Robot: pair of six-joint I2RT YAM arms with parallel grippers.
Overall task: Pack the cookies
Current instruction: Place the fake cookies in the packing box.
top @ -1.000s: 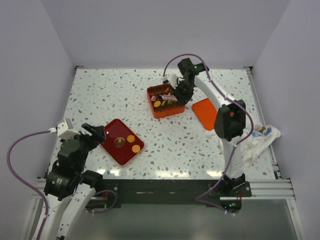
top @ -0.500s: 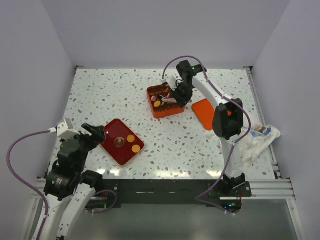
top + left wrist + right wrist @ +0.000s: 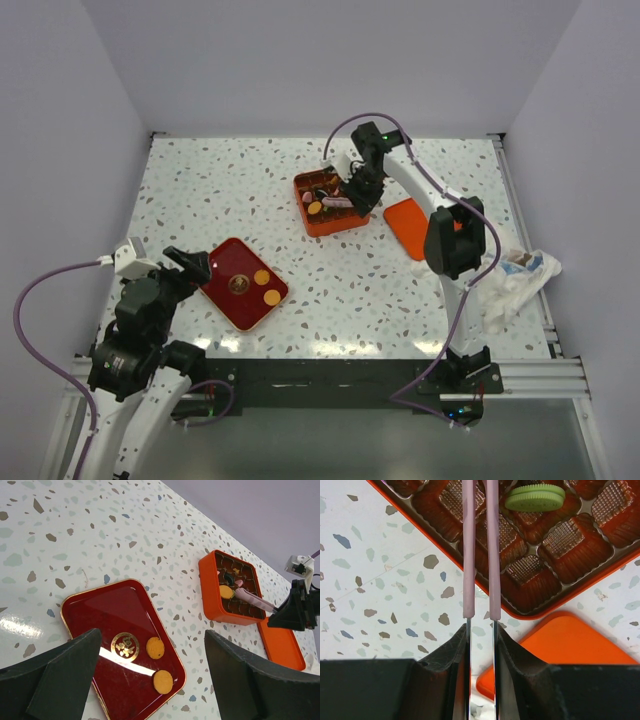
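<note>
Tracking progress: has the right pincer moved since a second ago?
Yes. The right pincer lowered slightly, staying over the orange box.

Your left arm (image 3: 140, 325) sits folded low at the near left, wrist tilted forward. Its gripper (image 3: 152, 641) holds its fingers (image 3: 250, 680) spread wide, with nothing between them. Your right arm (image 3: 455, 240) stretches far forward with the elbow raised and the wrist angled down. Its gripper (image 3: 481, 632) has the fingers pinched narrow around a pair of pink-tipped tweezers (image 3: 469, 555).
</note>
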